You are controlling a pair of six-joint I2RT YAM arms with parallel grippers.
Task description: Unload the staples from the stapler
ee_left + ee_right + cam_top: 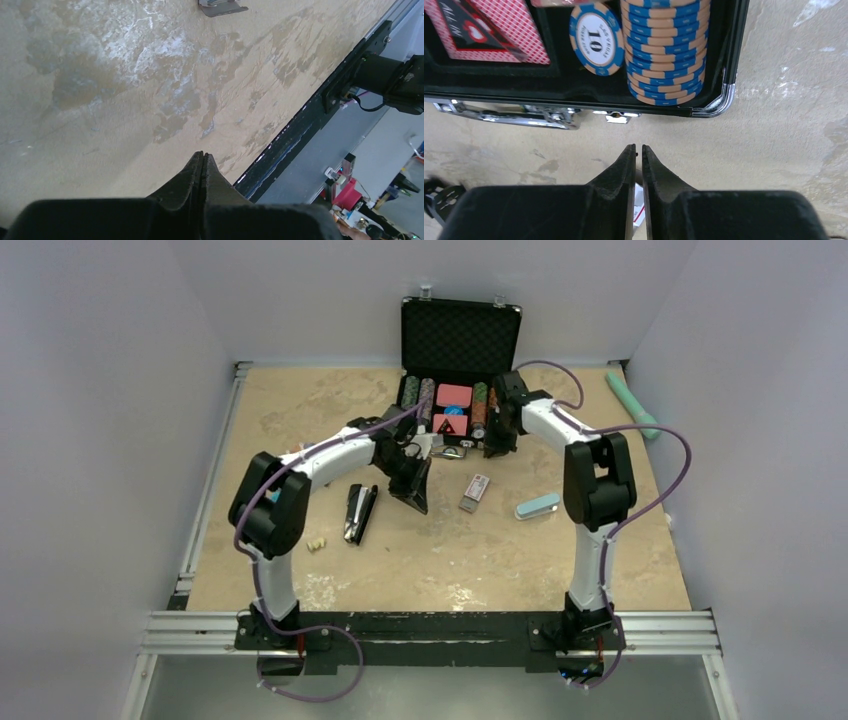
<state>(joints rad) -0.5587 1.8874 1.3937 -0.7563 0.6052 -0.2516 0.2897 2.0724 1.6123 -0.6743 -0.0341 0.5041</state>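
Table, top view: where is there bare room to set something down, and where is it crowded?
Bare: the wide near strip between the front rail and the black stapler, bar a cream lump, and the far-left corner beside the chip case. Crowded: the middle before the case, where the small box, blue stapler, left tool and right tool cluster.

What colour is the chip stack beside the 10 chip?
Chip stack: blue and tan; right wrist view.
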